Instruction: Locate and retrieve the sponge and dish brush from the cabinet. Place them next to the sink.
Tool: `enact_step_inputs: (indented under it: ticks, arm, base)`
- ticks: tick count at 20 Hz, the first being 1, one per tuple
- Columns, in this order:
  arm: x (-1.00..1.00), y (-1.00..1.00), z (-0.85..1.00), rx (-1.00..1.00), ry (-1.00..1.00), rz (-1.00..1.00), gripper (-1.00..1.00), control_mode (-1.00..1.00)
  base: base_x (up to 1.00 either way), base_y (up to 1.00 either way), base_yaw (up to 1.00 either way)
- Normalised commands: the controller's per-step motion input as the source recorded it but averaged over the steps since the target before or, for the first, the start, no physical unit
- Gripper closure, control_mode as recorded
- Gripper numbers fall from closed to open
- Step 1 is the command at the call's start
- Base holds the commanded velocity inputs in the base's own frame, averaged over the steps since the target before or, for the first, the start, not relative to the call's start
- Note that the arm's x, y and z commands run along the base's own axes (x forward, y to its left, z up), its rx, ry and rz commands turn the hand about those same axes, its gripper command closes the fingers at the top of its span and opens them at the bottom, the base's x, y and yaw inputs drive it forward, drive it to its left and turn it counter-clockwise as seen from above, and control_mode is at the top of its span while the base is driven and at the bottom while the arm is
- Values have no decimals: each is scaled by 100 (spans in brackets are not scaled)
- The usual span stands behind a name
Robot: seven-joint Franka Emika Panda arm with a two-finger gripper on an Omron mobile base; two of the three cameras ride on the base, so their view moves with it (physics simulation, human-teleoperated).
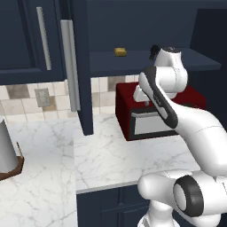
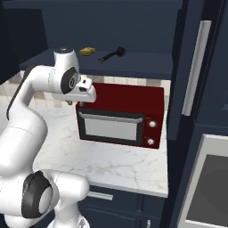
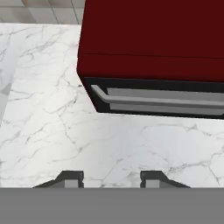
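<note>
Cabinet [image 2: 133, 26] door open; on its shelf one sponge [image 2: 87, 51] and one dish brush [image 2: 113, 54], near each other, not touching. Below, one red microwave [image 2: 129, 116] sits on the marble counter [image 2: 120, 164]. Gripper [image 3: 111, 179] points down over bare counter beside the microwave; fingers [image 3: 70, 178] moderately apart, holding nothing, touching nothing.
</note>
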Motion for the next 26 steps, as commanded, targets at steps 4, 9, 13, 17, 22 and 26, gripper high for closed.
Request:
enact_step_inputs:
  ticks: [4, 9, 13, 17, 22, 26]
  arm:
    - [-12, 0, 0, 1, -4, 0, -100, -100]
    - [-33, 5, 2, 1, -14, 0, -100, -100]
    - [-25, 16, 20, 0, -20, 0, -100, -100]
    - [-11, 7, 40, 3, -19, 0, -100, -100]
    - [0, 7, 45, 0, -21, -7, -100, -100]
    - [5, 6, 43, -1, -19, -16, -100, -100]
  base:
    - [0, 0, 0]
    - [0, 0, 0]
    - [0, 0, 0]
    - [0, 0, 0]
    - [0, 0, 0]
    - [0, 0, 0]
